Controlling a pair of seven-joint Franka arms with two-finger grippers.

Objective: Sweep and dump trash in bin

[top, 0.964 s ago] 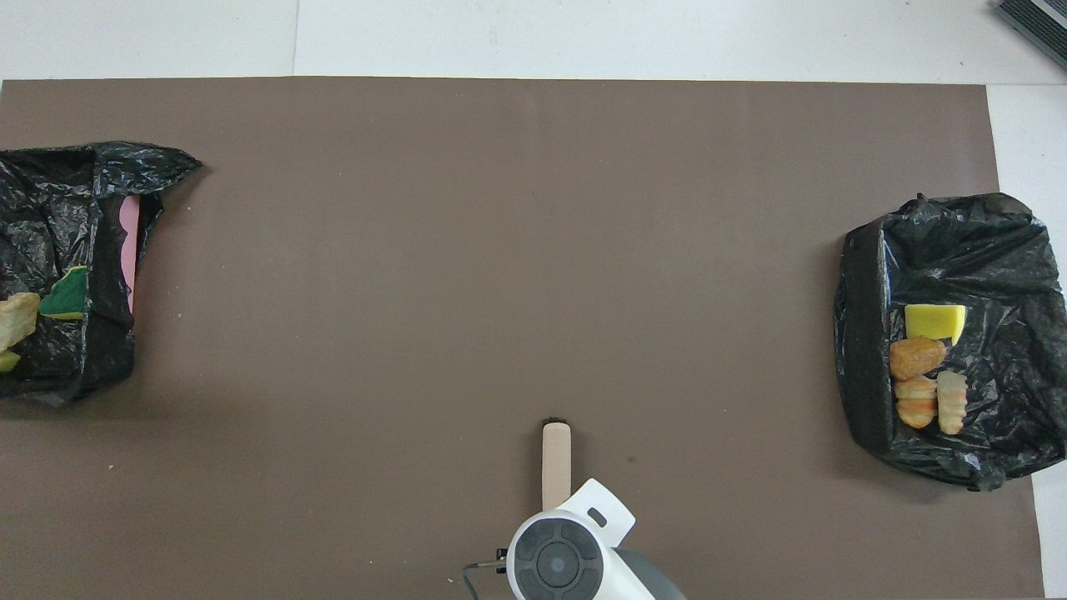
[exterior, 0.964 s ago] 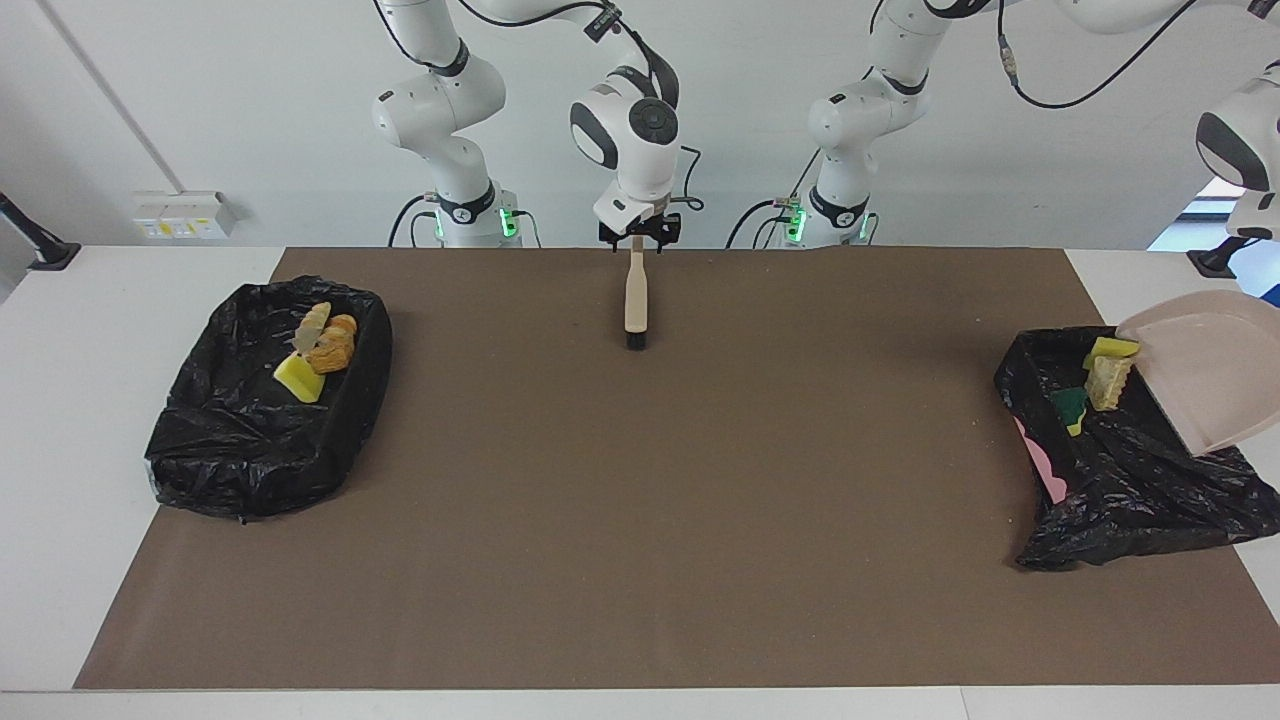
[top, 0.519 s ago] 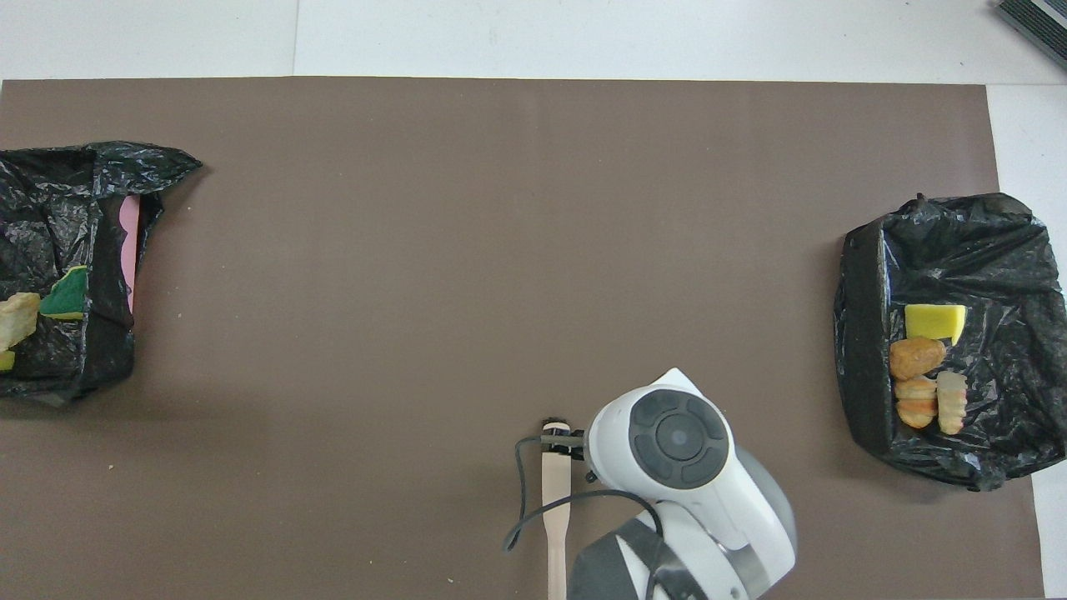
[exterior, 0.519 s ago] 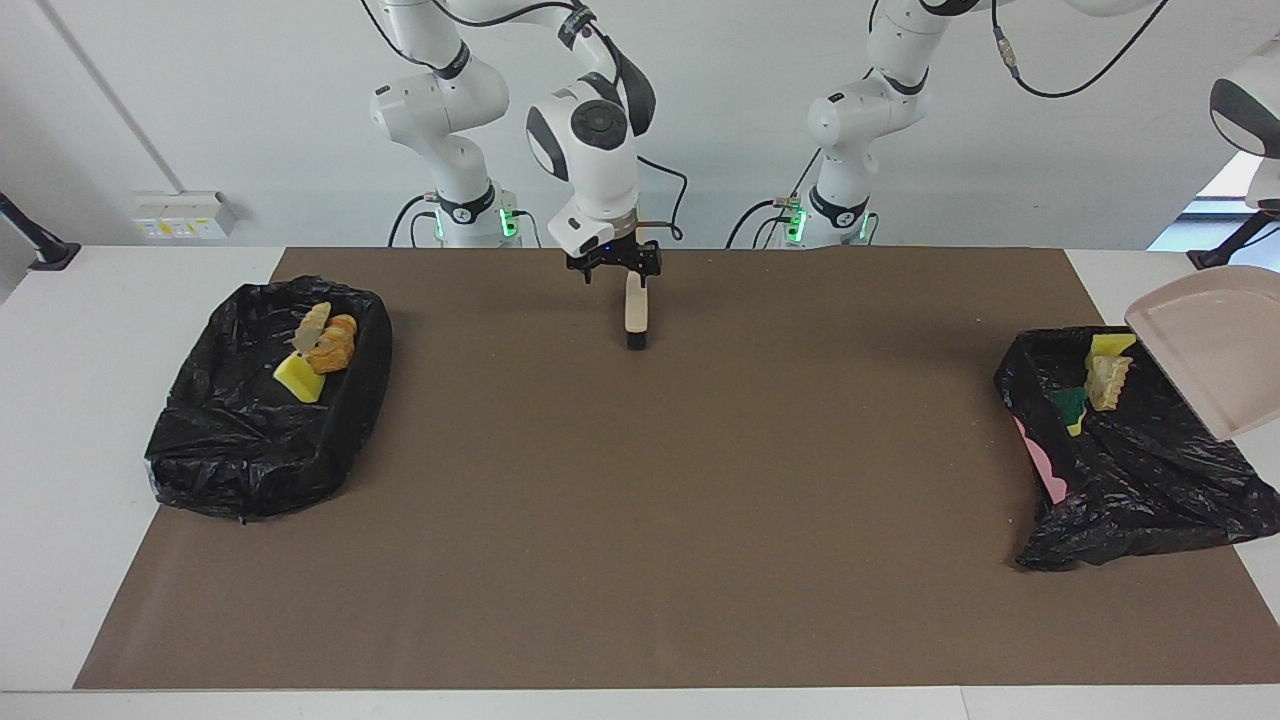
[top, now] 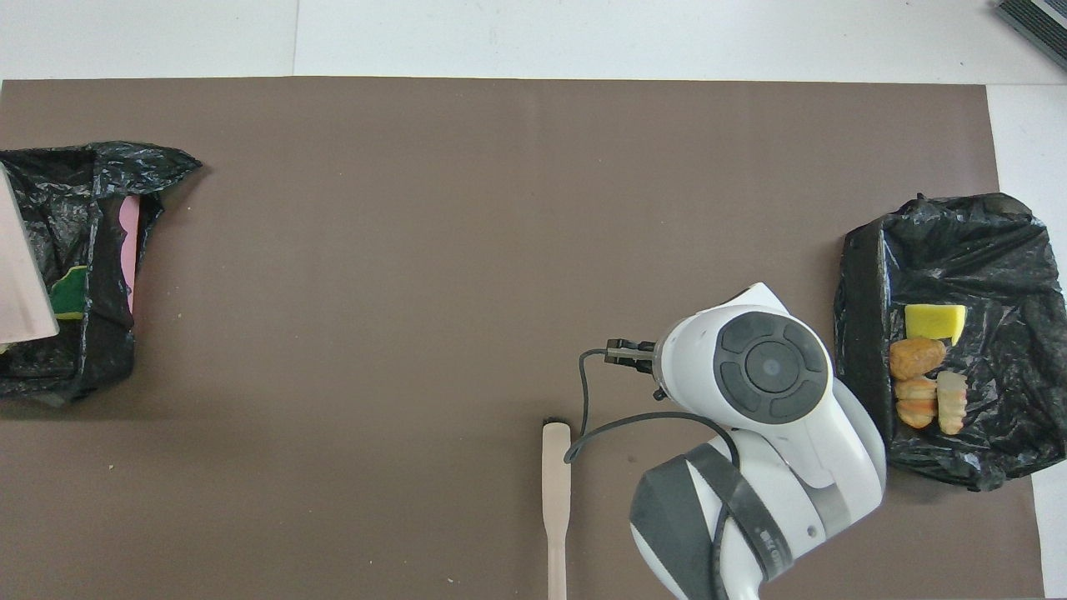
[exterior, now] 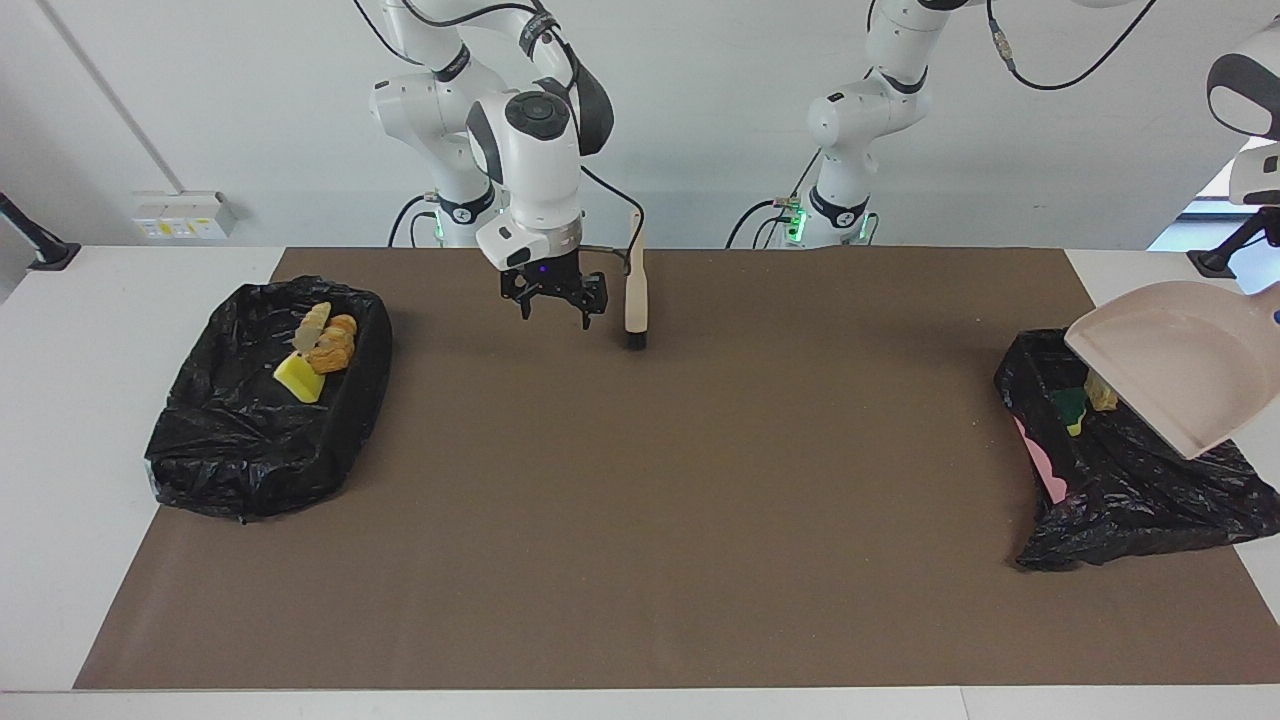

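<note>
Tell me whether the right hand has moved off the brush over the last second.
Yes. The right hand, open, has left the brush lying on the brown mat and swung toward the right arm's bin.

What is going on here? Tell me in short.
The mat shows no loose pieces, so the sweeping looks done. The right gripper hangs open over the mat beside the brush, which lies there untouched. The left gripper, out of frame, holds the dustpan tilted over the bin at the left arm's end, which has trash inside. More pieces sit in the bin at the right arm's end.
</note>
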